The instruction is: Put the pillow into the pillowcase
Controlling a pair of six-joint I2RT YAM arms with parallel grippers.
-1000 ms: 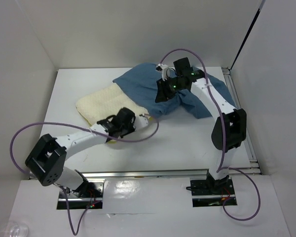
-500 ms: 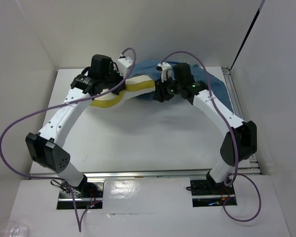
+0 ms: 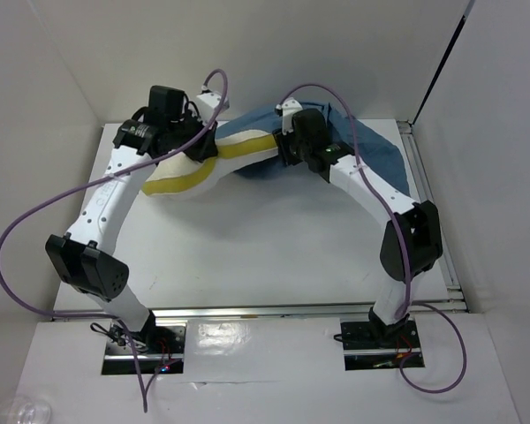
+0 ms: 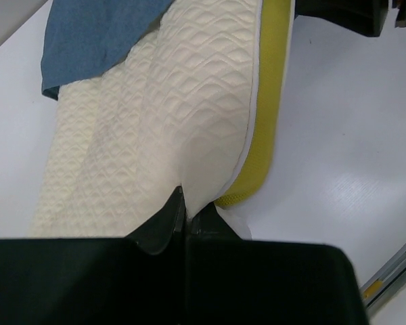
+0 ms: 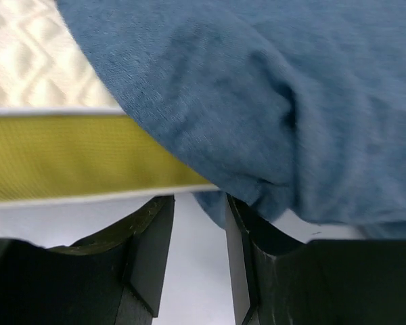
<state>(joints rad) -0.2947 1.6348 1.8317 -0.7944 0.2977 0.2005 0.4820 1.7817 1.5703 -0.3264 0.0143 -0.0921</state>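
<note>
The cream quilted pillow (image 3: 184, 175) with a yellow side band (image 4: 271, 101) is held up on its edge at the back of the table. My left gripper (image 3: 193, 148) is shut on a pinch of its cream fabric (image 4: 185, 206). The dusty-blue pillowcase (image 3: 371, 152) lies wrinkled at the back right, and its mouth covers the pillow's far end (image 5: 257, 81). My right gripper (image 3: 284, 152) is open at that mouth. The edge of the blue fabric hangs by the tip of its right finger (image 5: 240, 257), and bare table shows between the fingers (image 5: 198, 230).
White walls close in the table (image 3: 274, 247) at the back and on both sides. A metal rail (image 3: 428, 190) runs along the table's right edge. Purple cables (image 3: 35, 216) loop from both arms.
A second ago the pillow lay flat with my left gripper at its near edge. It is now lifted at the back, gripped by the left. My right gripper has shifted slightly toward the back at the pillowcase mouth.
</note>
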